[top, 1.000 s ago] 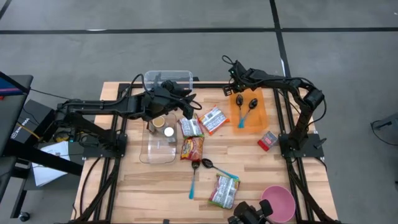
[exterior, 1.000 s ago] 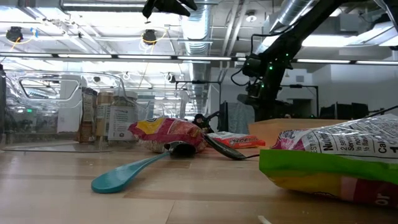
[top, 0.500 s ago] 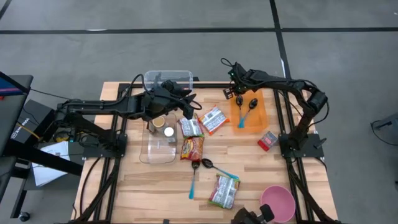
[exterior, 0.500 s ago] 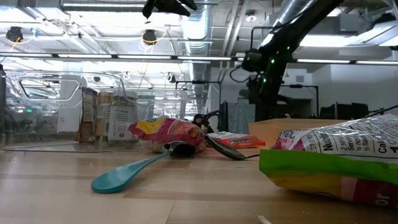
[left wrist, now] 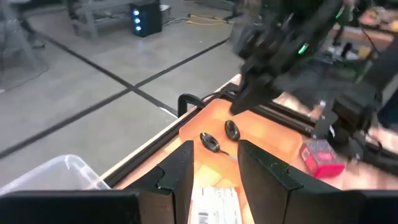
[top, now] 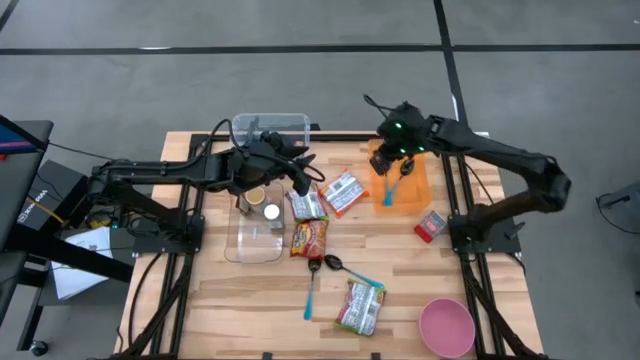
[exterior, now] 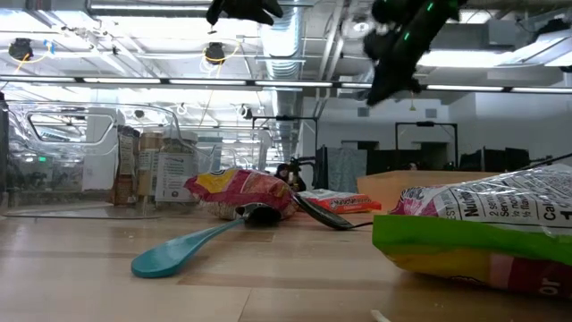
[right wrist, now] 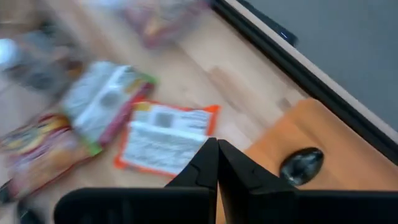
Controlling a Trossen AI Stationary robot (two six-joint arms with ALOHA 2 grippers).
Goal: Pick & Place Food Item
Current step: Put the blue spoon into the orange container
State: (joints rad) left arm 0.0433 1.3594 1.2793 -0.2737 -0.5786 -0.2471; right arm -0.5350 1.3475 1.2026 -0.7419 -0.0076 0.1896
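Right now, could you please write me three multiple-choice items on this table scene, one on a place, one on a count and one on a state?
1. Where does the round pink bowl stand?
A. on the orange tray
B. near the table's front right corner
C. inside the clear plastic bin

2. How many dark-headed spoons lie on the flat orange tray?
A. two
B. none
C. four

3. How do the right gripper's jaws stand?
A. wide open
B. clamped on a packet
C. shut, empty

Answers: 1 B, the high view shows it by that corner. 2 A, the left wrist view shows a pair of them there. 3 C, the right wrist view shows the fingers pressed together with nothing between.
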